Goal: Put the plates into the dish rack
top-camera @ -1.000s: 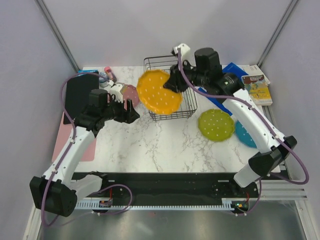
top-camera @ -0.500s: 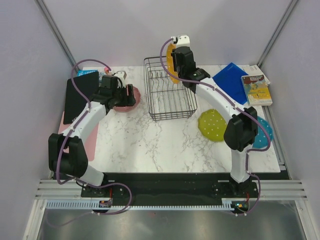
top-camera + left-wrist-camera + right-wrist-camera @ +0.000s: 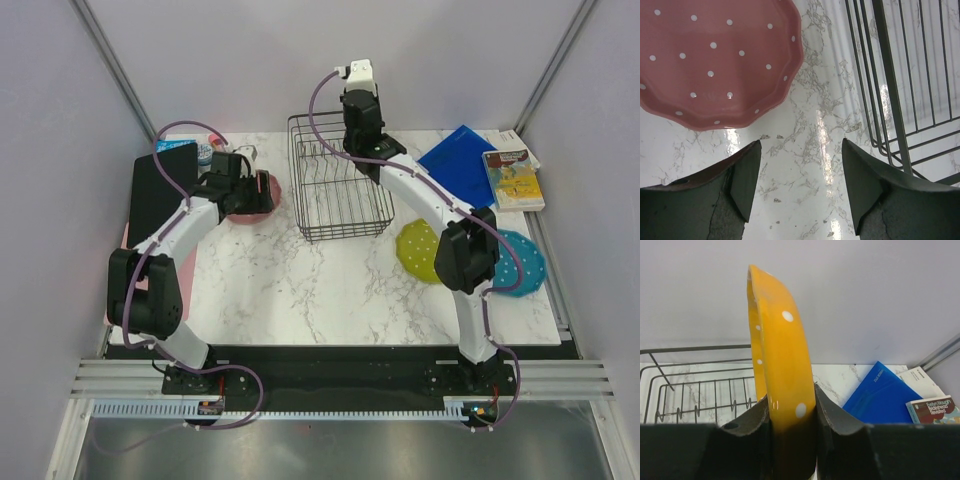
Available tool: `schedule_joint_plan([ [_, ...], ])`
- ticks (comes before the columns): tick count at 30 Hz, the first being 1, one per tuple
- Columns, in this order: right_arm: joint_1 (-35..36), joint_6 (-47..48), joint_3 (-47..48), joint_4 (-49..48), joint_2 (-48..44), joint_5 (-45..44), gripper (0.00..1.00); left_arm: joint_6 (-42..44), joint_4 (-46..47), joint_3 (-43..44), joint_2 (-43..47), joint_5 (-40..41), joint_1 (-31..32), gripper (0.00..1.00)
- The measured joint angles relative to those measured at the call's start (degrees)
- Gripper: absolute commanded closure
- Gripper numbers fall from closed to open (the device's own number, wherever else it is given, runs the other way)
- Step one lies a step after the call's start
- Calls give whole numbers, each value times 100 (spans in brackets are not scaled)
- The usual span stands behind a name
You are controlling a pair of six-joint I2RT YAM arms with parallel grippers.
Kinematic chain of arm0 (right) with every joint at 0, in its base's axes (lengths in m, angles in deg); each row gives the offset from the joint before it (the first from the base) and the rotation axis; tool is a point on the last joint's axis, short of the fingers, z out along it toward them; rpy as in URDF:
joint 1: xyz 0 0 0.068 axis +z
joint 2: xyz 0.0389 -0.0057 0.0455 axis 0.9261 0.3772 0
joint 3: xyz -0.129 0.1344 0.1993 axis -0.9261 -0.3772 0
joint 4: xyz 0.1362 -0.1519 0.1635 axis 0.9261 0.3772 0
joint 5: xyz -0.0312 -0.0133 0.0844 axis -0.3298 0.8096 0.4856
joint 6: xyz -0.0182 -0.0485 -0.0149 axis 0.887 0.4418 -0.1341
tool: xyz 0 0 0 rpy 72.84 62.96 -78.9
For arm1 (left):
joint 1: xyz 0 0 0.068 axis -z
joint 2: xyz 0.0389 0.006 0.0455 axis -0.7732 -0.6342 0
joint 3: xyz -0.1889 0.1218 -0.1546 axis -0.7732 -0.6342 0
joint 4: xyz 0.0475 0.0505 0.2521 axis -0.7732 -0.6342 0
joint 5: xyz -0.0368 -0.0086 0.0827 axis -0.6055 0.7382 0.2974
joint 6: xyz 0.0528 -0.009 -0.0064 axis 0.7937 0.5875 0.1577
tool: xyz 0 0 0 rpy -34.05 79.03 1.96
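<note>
My right gripper (image 3: 790, 401) is shut on the rim of the orange-yellow plate (image 3: 777, 340) and holds it on edge, upright, above the far right corner of the black wire dish rack (image 3: 340, 190). The rack (image 3: 695, 385) is empty, below and left of the plate. My left gripper (image 3: 801, 142) is open and empty, low over the marble between the pink plate (image 3: 715, 60) and the rack's left side (image 3: 900, 75). The pink plate (image 3: 245, 200) lies flat left of the rack. The lime green plate (image 3: 420, 250) and the teal plate (image 3: 520, 262) lie flat to the right.
A blue folder (image 3: 465, 165) and a book (image 3: 513, 178) lie at the back right. A black tablet (image 3: 160, 190) lies on a pink mat (image 3: 185, 290) at the left. Small items (image 3: 205, 150) sit at the back left corner. Walls close in on three sides.
My right arm has swung the orange-yellow plate from flat over the rack's front to on edge at its far right corner. My left gripper has moved back beside the pink plate.
</note>
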Motion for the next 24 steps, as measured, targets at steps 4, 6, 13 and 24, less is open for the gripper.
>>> schedule_joint_plan([
  [4,-15,177,63,-68,162,-76,100,-39,2,59,-101,-44,0,28],
  [6,-17,208,63,-13,258,-76,100,-50,4,105,-151,-46,0,28],
  [13,-20,223,63,181,603,-22,100,-70,4,142,-190,-44,0,28],
  [24,-87,144,210,227,918,55,100,-79,2,103,-190,-46,0,28],
])
